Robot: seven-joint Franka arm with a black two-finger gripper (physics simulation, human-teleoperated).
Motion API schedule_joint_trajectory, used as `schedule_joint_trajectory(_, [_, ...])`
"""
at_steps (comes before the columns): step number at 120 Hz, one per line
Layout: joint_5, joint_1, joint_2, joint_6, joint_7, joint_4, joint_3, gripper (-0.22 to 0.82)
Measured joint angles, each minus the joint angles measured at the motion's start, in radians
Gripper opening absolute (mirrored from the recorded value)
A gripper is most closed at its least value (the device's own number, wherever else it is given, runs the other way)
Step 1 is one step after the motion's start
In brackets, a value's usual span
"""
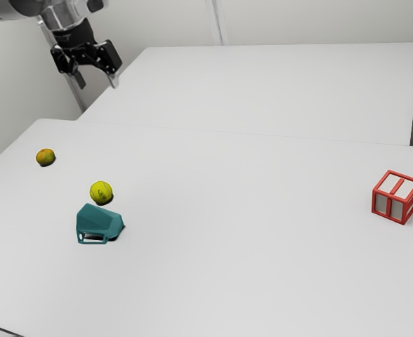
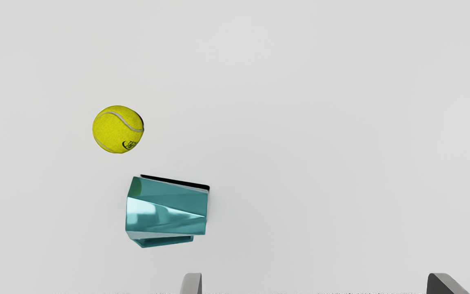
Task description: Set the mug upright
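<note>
The teal faceted mug [image 1: 98,222] lies on its side on the white table, its handle toward the exterior view's bottom edge. High above the table at the exterior view's upper left, my gripper [image 1: 97,83] hangs apart from everything. In the wrist view the mug [image 2: 166,208] shows its shiny side, with the handle low against the table. The fingers of my gripper [image 2: 314,283] stand wide apart, open, with nothing between them.
A yellow tennis ball [image 1: 101,192] [image 2: 118,129] rests close beside the mug. An orange-green fruit [image 1: 46,156] sits farther off at the exterior view's left. A red-framed box [image 1: 397,196] stands at the exterior view's right on the white table [image 1: 248,232].
</note>
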Motion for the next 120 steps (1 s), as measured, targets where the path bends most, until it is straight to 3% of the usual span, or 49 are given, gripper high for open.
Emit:
schedule_joint_trajectory(24, [-0.034, 0.0, -0.012, 0.015, 0.003, -0.059, 0.013, 0.6])
schedule_joint_trajectory(34, [-0.122, 0.028, -0.051, 0.047, 0.023, -0.216, 0.038, 0.6])
schedule_joint_trajectory(52, [-0.322, 0.2, -0.075, 0.131, 0.127, -0.473, 0.045, 0.6])
schedule_joint_trajectory(78, [-0.514, 0.49, 0.074, 0.195, 0.323, -0.525, 0.063, 0.6])
schedule_joint_trajectory(104, [-0.629, 0.511, 0.18, 0.227, 0.521, -0.527, 0.121, 0.6])
schedule_joint_trajectory(120, [-0.712, 0.513, 0.195, 0.229, 0.636, -0.602, 0.156, 0.6])
